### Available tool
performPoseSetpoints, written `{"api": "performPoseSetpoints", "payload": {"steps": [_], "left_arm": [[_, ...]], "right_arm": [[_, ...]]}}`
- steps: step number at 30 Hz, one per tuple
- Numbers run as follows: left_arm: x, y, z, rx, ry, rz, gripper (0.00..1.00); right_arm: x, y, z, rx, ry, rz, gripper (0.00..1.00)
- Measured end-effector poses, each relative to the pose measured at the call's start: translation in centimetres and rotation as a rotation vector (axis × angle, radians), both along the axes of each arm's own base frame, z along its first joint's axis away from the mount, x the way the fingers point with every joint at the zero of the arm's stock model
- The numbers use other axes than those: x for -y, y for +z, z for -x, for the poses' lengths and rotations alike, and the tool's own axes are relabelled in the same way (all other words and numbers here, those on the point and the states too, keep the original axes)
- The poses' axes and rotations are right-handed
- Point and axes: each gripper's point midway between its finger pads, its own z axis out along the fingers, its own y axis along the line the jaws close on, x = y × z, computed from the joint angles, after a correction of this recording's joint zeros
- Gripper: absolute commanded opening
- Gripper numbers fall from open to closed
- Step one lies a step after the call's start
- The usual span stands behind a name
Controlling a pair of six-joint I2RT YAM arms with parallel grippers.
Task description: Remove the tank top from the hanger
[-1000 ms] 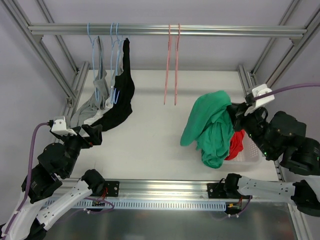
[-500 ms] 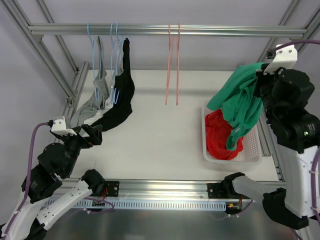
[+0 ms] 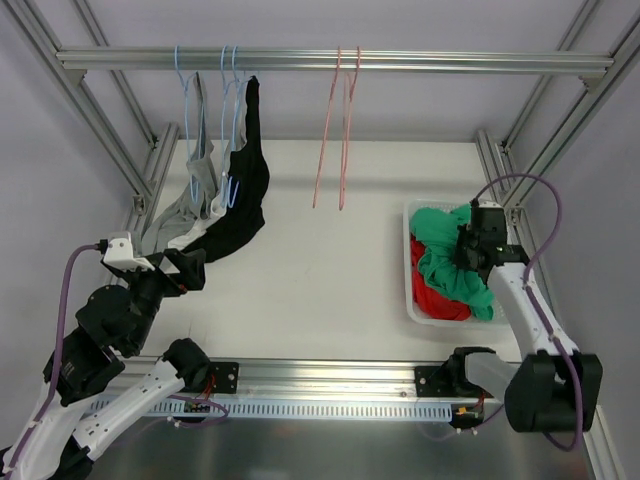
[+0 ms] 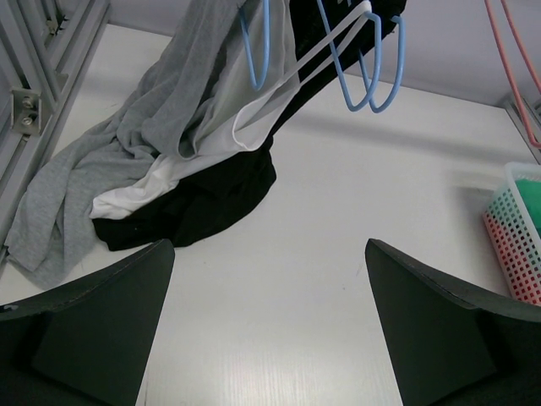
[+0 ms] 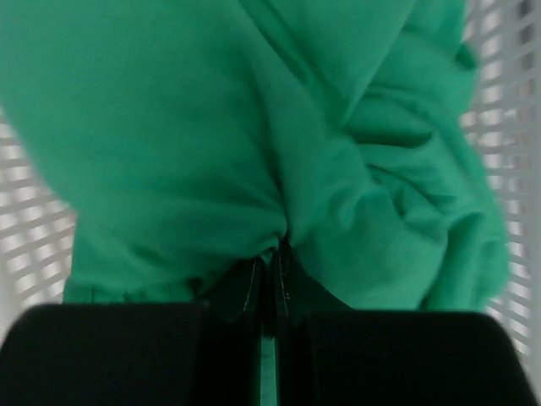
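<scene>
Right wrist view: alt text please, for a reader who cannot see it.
The right gripper, black and shut, pinches a fold of a crumpled green fabric garment that fills most of the frame. A white perforated plastic basket shows at both side edges behind it.

The tank top [image 3: 452,268] is plain green and lies over a red garment [image 3: 438,304] in the white lattice-walled basket [image 3: 409,270]. Left of the basket hang pink hangers [image 3: 326,130]. Farther left of it, light blue hangers [image 4: 369,107] carry grey [image 4: 169,110], white [image 4: 135,199] and black [image 4: 211,194] garments over the white table [image 4: 338,279].
</scene>
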Motion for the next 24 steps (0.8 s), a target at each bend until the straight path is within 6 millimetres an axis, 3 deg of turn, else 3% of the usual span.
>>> {"api": "performPoseSetpoints", "payload": {"steps": [2, 4, 8, 11, 12, 15, 16, 18, 24], "left_arm": [[0.1, -0.1, -0.1, -0.004, -0.002, -0.001, 0.99], [0.5, -0.1, -0.2, -0.02, -0.015, -0.008, 0.99], [1.6, 1.2, -0.6, -0.054, -0.047, -0.017, 0.99], [2.5, 4.0, -1.0, -0.068, -0.069, -0.006, 0.99], [2.8, 5.1, -1.1, -0.066, -0.075, -0.001, 0.99], [3.9, 8.7, -2.0, -0.058, -0.09, 0.009, 0.99], [4.1, 9.8, -2.3, -0.061, -0.09, 0.002, 0.99], [4.9, 11.3, -3.3, -0.063, -0.091, -0.005, 0.99], [8.6, 14.6, -7.6, -0.089, -0.108, -0.1, 0.99]], "right_arm": [[0.3, -4.1, 0.3, -0.094, -0.044, -0.03, 0.0], [0.5, -7.0, 0.3, -0.161, -0.083, -0.067, 0.0], [0.8, -8.6, -0.7, -0.181, -0.129, -0.114, 0.01], [0.9, -7.9, -1.3, -0.153, -0.135, -0.13, 0.2], [0.9, -7.4, -1.4, -0.146, -0.135, -0.131, 0.44], [1.2, -4.8, -1.6, -0.117, -0.121, -0.12, 0.79], [1.3, -3.5, -1.7, -0.1, -0.118, -0.113, 0.82], [1.7, -0.5, -2.1, -0.048, -0.11, -0.086, 0.99], [3.1, 11.1, -1.4, 0.215, -0.123, -0.006, 0.99]]}}
